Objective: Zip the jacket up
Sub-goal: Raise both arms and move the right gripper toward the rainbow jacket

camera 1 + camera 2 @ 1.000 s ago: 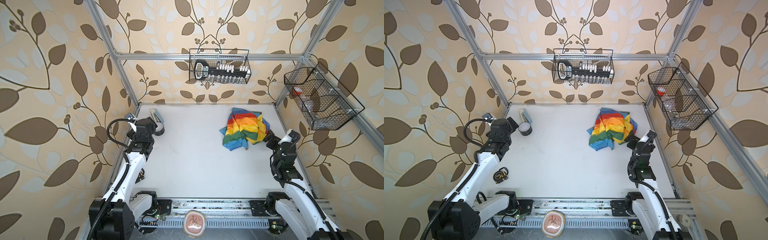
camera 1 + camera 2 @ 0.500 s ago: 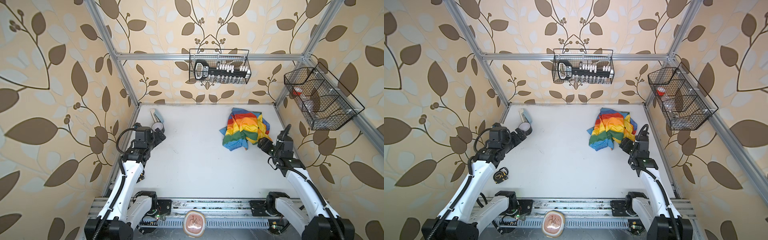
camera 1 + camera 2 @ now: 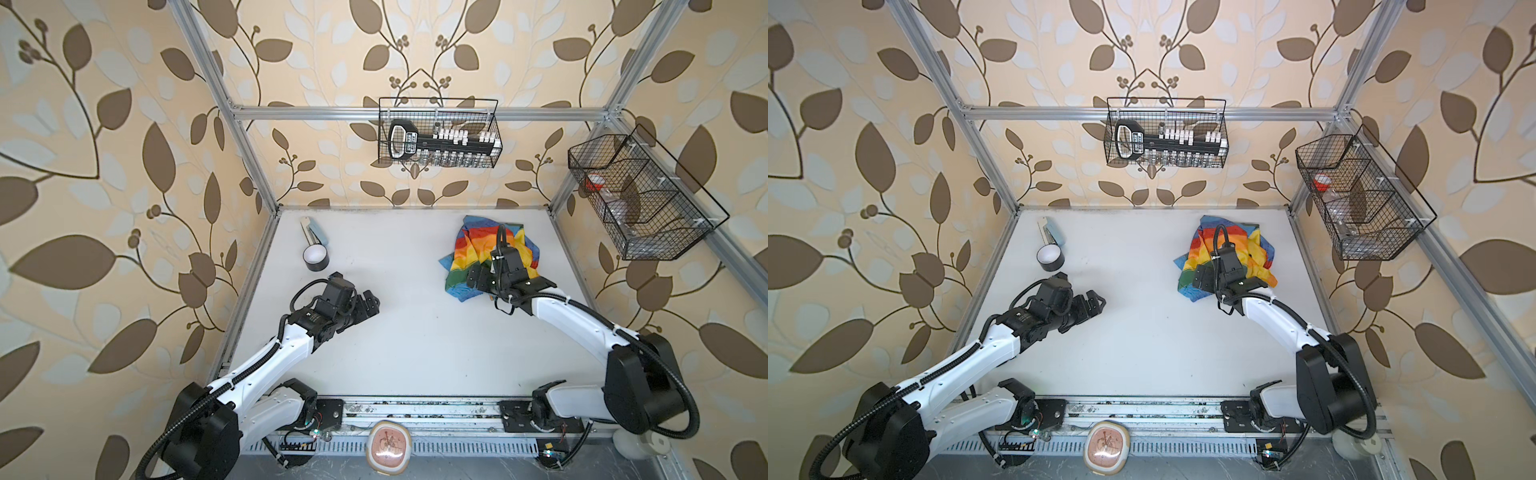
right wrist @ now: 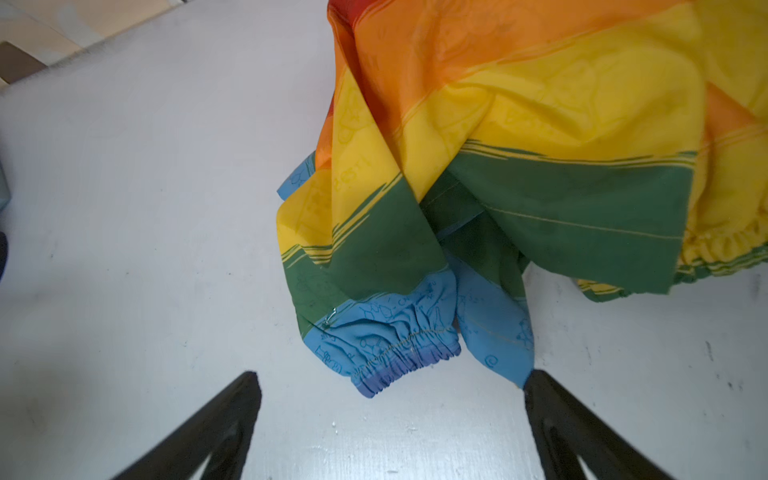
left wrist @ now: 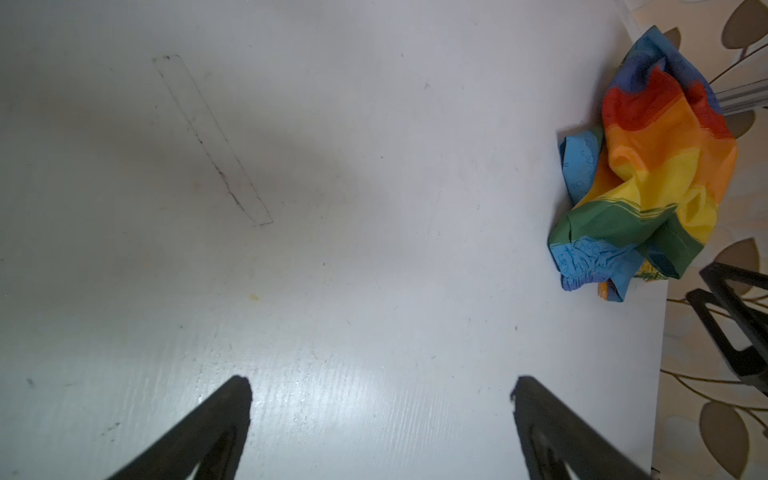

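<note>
Though jacket (image 4: pixel 540 187) bears faint print, seemingly illegible | right pincer (image 4: pixel 392 380) spread

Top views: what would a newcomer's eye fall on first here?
The rainbow jacket, crumpled in a heap at the far right of the white table, stands out first. The right gripper is open at its near edge, with a blue cuff just ahead of its fingers. The left gripper, also open, hangs over bare table left of centre, with a black tape roll beyond it.
</note>
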### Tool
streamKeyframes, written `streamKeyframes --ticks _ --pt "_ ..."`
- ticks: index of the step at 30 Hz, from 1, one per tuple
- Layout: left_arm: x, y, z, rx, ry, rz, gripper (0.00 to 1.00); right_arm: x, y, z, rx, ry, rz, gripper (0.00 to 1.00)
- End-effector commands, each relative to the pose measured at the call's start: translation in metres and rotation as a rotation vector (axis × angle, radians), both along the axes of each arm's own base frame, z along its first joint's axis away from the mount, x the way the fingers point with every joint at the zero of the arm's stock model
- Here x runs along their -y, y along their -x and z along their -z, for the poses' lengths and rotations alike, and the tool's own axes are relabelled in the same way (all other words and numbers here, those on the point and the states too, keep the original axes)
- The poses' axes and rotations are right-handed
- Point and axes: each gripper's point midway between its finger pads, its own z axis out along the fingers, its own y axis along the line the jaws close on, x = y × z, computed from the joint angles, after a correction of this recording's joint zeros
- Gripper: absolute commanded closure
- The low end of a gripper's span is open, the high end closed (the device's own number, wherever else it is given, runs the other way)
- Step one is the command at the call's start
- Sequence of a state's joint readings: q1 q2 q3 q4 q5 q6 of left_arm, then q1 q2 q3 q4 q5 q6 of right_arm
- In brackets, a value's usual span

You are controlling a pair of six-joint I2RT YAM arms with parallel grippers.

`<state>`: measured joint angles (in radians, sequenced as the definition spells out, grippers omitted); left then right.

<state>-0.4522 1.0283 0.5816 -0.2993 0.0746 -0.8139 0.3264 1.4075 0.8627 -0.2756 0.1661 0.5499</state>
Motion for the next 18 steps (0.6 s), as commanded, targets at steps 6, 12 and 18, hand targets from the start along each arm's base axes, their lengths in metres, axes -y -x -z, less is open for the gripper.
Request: streamKeyframes --ticks 6,12,18 --pt "0.0 -0.008 -0.02 0.076 0.028 -0.024 0.01 -0.006 -0.024 0.035 -0.077 0.078 0.025 0.06" --pt "-0.004 -0.006 -0.02 0.076 0.014 -0.038 0.01 -0.031 -0.031 0.059 -0.128 0.058 -0.019 0.46" --pt "-0.01 -0.008 -0.023 0.085 -0.02 -0.048 0.01 -0.073 -0.023 0.058 -0.124 0.031 -0.117 0.8"
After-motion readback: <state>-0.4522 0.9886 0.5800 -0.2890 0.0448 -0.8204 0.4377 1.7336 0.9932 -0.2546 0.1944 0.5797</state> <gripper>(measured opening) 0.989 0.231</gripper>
